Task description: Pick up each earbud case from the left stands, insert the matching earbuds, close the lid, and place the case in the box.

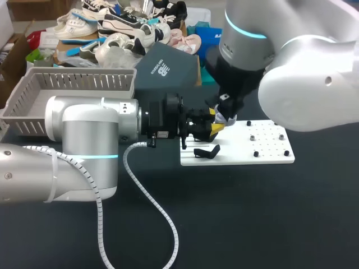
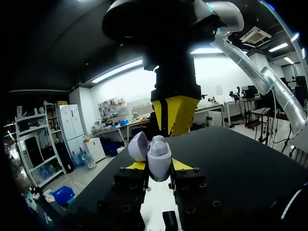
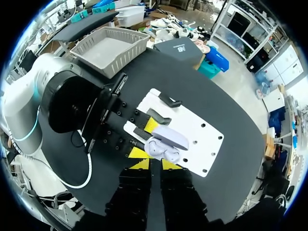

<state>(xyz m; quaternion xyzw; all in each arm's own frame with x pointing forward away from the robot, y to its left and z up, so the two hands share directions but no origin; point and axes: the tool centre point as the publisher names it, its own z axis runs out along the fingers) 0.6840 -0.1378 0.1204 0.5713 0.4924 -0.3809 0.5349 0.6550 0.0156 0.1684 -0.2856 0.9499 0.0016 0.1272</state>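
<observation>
The left arm comes in low from the left, and the left gripper (image 2: 159, 166) sits over the left end of the white board (image 1: 263, 152). Its two yellow-tipped fingers are clamped on the earbud case (image 2: 159, 158), one on each side. The case is pale lilac and is held upright, clear of the board. Its lid (image 2: 138, 146) stands open, tipped back to one side. A small rounded piece of the same colour shows at the open mouth of the case, but I cannot tell whether it is an earbud.

The right arm comes in from the right and reaches down from above. The right gripper (image 3: 155, 164) points straight down just over the open case. Its fingers are drawn together, with only a thin slit between the yellow tips. Whether anything is pinched between them cannot be made out.

On the board, a black stand (image 1: 206, 151) lies just near of the held case, and small dark studs dot the right half. A grey basket (image 1: 73, 89) sits on the far left of the table (image 1: 252, 218), with a dark box (image 1: 168, 67) to its right.
</observation>
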